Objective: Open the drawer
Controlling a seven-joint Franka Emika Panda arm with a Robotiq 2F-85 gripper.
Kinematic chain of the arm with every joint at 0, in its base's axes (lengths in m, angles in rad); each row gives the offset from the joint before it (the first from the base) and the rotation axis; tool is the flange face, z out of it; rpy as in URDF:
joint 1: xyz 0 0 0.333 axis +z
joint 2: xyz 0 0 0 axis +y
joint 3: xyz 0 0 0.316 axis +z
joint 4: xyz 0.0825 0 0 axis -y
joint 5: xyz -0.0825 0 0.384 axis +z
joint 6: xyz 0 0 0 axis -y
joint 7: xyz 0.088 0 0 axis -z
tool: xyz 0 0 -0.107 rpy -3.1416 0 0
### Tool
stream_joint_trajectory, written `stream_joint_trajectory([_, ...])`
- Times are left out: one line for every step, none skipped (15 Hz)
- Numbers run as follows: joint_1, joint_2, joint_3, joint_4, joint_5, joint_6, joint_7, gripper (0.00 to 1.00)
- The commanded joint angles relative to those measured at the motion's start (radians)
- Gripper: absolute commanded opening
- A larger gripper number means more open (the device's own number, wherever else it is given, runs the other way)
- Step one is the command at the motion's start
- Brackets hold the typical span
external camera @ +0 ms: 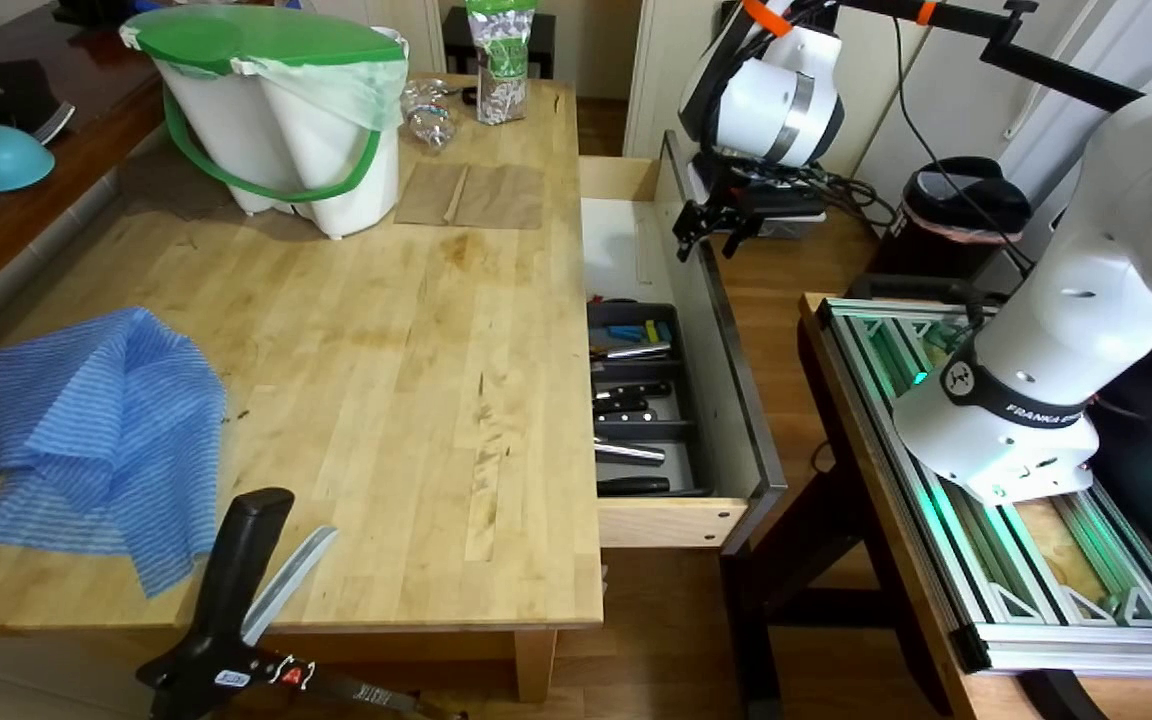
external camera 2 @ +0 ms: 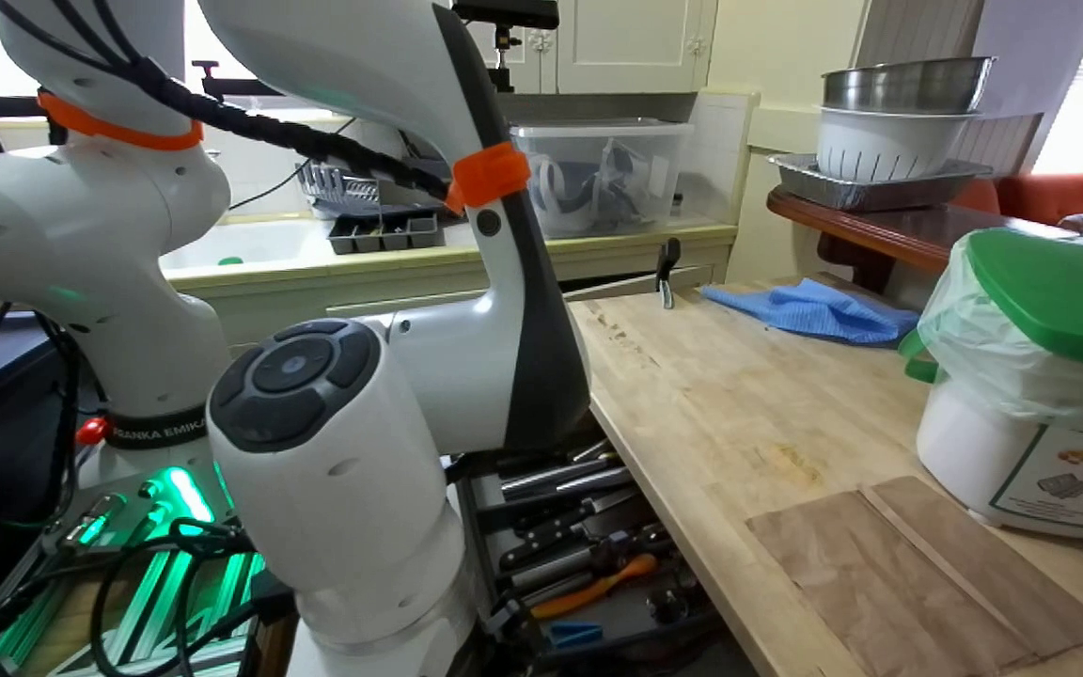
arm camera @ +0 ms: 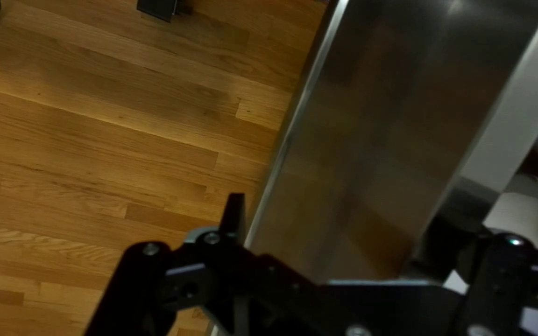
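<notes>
You have the drawer (external camera: 721, 400) standing well out from the bench's (external camera: 416, 380) side; the pull is still far from finished; your claw (external camera: 707, 250) sits at the drawer's front, jaws spread wide, contact unclear; next, keep drawing it outward.

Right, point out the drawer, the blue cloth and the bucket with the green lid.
Drawer (external camera: 718, 385): in an exterior view, on the inner face of its front panel.
Blue cloth (external camera: 121, 425): in an exterior view, on folds near its middle.
Bucket (external camera: 316, 145): in an exterior view, on its white wall.
</notes>
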Motion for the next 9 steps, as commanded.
stream_joint_trajectory([0.024, -0.042, -0.062, -0.046, -0.070, 0.021, 0.048, 1.00])
stream_joint_trajectory([0.030, -0.053, -0.087, -0.058, -0.094, 0.019, 0.058, 1.00])
stream_joint_trajectory([0.039, -0.059, -0.115, -0.068, -0.124, 0.017, 0.078, 1.00])
stream_joint_trajectory([-0.041, -0.085, -0.062, -0.084, -0.223, 0.039, 0.140, 1.00])
stream_joint_trajectory([0.040, -0.079, -0.152, -0.083, -0.196, 0.015, 0.114, 1.00])
stream_joint_trajectory([0.030, -0.108, -0.157, -0.091, -0.219, -0.005, 0.122, 1.00])
stream_joint_trajectory([0.030, -0.138, -0.168, -0.098, -0.221, -0.009, 0.102, 1.00])
stream_joint_trajectory([0.035, -0.167, -0.183, -0.107, -0.233, -0.016, 0.102, 1.00])
stream_joint_trajectory([0.043, -0.200, -0.195, -0.119, -0.248, -0.005, 0.101, 1.00])
